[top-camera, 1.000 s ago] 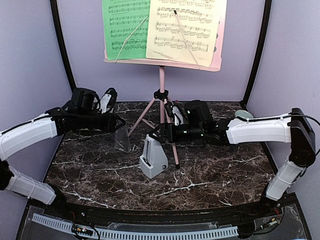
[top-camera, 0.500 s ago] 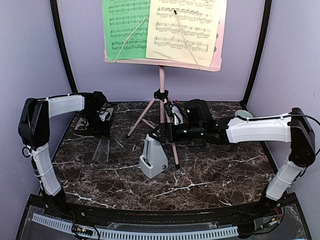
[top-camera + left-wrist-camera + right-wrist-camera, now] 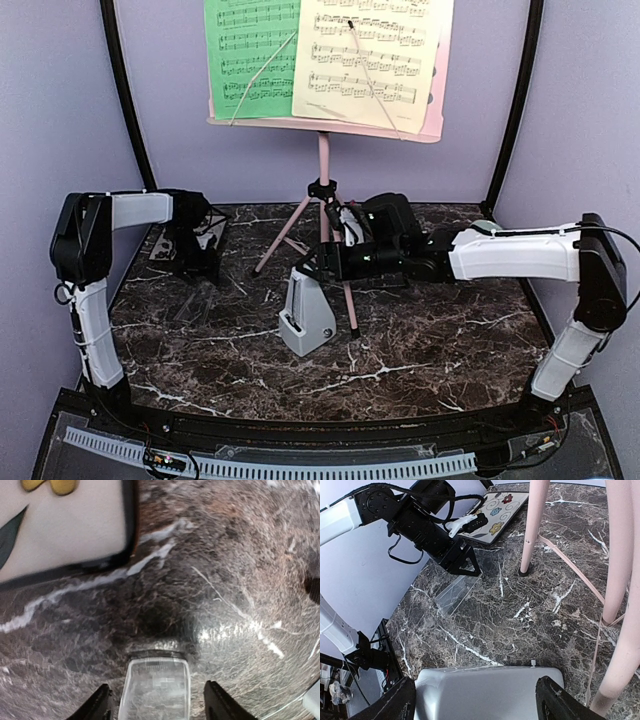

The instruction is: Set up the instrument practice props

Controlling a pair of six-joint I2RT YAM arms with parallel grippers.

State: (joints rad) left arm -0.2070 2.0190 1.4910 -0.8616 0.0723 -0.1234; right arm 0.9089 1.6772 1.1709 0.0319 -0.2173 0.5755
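Observation:
The pink music stand (image 3: 324, 165) stands at the back centre on its tripod. On its desk rest a green page (image 3: 250, 55) and a pale-yellow page (image 3: 365, 55). In front of it the grey metronome (image 3: 310, 320) stands upright on the marble. My right gripper (image 3: 318, 265) reaches in from the right, its open fingers around the top of the metronome (image 3: 485, 695). My left gripper (image 3: 203, 268) hovers low at the left, open. A clear plastic cover (image 3: 155, 690) lies flat between its fingers, with a gap on each side.
A flower-patterned card (image 3: 163, 246) lies at the back left, just beyond the left gripper. Behind my right forearm a pale-green bowl (image 3: 487, 228) peeks out. The stand's pink legs (image 3: 536, 525) splay close beside the metronome. Black frame posts flank the purple walls.
My left arm has swung back left, laid the clear cover flat on the marble and spread its fingers off it. The right arm has lifted slightly; the metronome has stayed put.

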